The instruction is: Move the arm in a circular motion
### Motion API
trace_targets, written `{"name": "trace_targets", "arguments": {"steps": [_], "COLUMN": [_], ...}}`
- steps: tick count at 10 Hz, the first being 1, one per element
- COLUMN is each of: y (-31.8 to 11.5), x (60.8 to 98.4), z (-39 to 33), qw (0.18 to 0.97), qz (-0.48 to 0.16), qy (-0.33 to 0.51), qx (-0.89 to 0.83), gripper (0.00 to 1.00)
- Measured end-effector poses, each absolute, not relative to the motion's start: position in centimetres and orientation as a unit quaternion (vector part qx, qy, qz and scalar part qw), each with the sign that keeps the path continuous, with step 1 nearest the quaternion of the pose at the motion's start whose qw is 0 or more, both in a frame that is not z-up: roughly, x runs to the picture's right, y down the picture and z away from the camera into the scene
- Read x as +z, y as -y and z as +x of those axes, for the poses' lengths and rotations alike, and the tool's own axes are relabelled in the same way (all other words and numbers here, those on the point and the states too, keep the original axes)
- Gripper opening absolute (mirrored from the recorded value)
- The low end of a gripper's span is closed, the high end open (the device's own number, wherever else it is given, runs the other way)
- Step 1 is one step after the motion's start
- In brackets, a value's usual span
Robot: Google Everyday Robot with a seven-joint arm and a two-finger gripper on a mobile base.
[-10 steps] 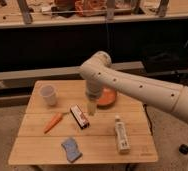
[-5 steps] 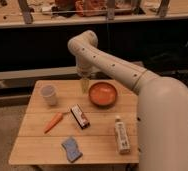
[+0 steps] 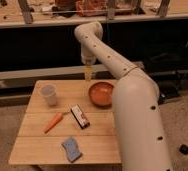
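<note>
The arm (image 3: 132, 95) is a thick cream-white tube with small dark holes. It rises from the lower right and reaches back and left to an elbow above the far edge of the table (image 3: 37, 142). From there it drops to a pale-yellow tip, the gripper (image 3: 89, 74), which hangs over the table's far edge, between the cup and the bowl.
On the wooden table are a white cup (image 3: 49, 94), an orange bowl (image 3: 101, 93), a carrot (image 3: 53, 121), a dark snack bar (image 3: 79, 116) and a blue sponge (image 3: 71, 148). A dark shelf unit (image 3: 47, 45) stands behind.
The arm has swung back and up, its big segment now fills the right foreground and hides the small white bottle. The tip moved from over the table's middle to its far edge.
</note>
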State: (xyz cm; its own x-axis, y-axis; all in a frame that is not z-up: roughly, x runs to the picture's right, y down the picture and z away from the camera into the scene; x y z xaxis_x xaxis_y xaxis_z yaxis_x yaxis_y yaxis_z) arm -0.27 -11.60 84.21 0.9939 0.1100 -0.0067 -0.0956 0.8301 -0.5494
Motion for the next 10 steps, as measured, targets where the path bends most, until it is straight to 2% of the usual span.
{"name": "trace_targets", "arguments": {"steps": [4,10], "y": [10.1,4.9], "x": [83.7,81.3], "z": [4.0,10.2], "qw": [0.954,0.944], "qz": [-0.288,-0.294], "qy": [-0.001,-0.024], "qx": [0.086,0.147], "gripper": [0.80,0.80]}}
